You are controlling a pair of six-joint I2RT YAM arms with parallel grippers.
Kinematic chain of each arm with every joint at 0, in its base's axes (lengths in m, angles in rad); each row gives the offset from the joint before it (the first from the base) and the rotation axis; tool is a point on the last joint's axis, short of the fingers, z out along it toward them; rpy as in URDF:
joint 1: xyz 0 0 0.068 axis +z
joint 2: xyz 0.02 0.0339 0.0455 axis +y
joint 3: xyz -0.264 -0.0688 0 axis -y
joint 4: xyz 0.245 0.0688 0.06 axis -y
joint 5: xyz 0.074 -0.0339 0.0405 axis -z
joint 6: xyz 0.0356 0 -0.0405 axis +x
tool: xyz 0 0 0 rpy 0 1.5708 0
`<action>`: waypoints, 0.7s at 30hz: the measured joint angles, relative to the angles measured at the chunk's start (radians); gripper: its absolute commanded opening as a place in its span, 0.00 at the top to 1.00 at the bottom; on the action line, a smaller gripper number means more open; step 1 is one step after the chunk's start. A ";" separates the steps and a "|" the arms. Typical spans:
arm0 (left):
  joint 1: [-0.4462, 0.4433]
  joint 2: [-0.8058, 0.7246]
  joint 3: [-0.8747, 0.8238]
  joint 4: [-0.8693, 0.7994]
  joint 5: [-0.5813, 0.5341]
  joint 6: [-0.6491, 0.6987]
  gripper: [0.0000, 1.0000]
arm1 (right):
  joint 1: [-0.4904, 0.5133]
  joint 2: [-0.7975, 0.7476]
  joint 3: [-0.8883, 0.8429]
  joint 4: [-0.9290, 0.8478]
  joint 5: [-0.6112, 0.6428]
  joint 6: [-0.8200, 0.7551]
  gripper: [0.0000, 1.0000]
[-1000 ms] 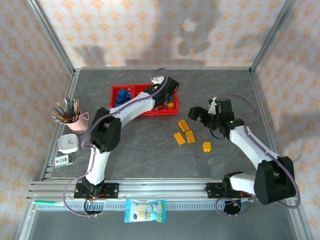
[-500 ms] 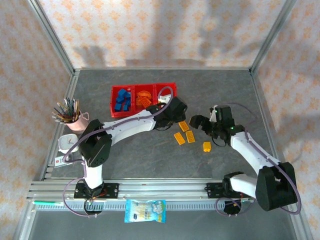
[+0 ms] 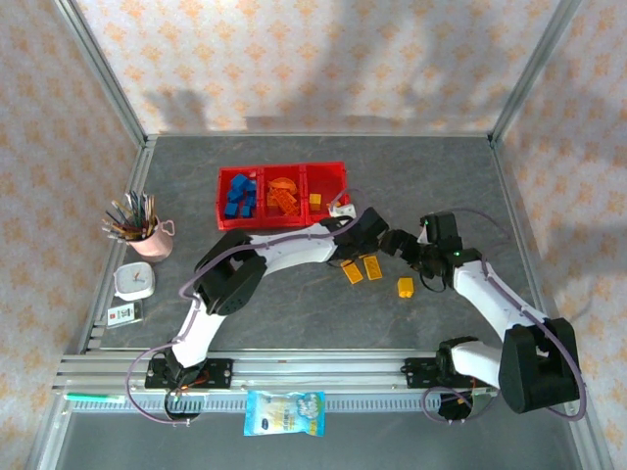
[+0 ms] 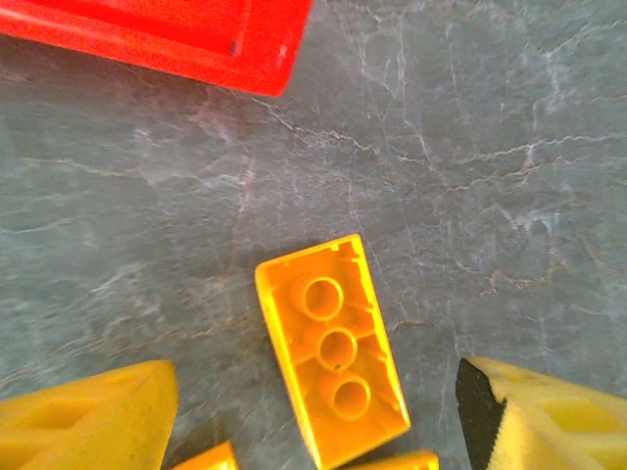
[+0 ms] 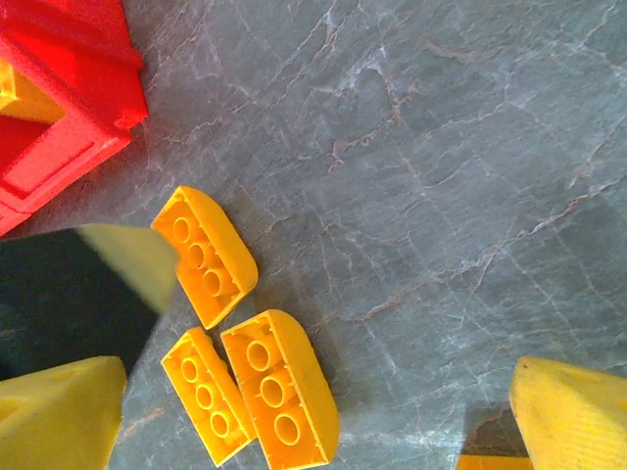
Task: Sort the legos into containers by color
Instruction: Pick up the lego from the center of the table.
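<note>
An upturned yellow brick (image 4: 333, 348), three round sockets facing up, lies on the grey table (image 4: 490, 147) just off a corner of the red tray (image 4: 196, 39). The left gripper (image 4: 315, 392) straddles it. Its yellow fingers (image 4: 88, 421) stand apart, one on each side, with bare table between each fingertip and the brick, so nothing is clamped.

In the right wrist view, two more yellow bricks (image 5: 245, 392) lie side by side and touching, just beyond that first one. The right gripper (image 5: 315, 392) hangs over them with its fingers (image 5: 568, 411) spread wide, holding and touching nothing.

From above, the two grippers sit just beside each other, right of the tray's near right corner. A fourth yellow brick (image 3: 405, 287) lies apart, nearer the right arm.

The tray's left compartment holds blue bricks (image 3: 238, 196), the middle one holds orange pieces (image 3: 281, 194), and the right one holds two yellow bricks (image 3: 315, 199).
</note>
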 measured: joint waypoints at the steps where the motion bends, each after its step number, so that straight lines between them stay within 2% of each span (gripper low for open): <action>1: 0.000 0.018 0.016 -0.003 0.002 0.000 0.24 | -0.006 0.000 0.000 0.000 0.000 0.000 0.00; 11: 0.000 0.137 0.163 -0.058 -0.010 0.016 0.38 | -0.099 -0.002 -0.009 0.005 -0.024 0.000 0.00; 17: 0.000 0.177 0.209 -0.092 -0.026 0.033 0.54 | -0.103 -0.002 -0.013 0.005 -0.047 -0.001 0.00; 21: 0.000 0.179 0.210 -0.101 -0.042 0.040 0.61 | -0.103 -0.002 -0.013 0.010 -0.062 -0.001 0.00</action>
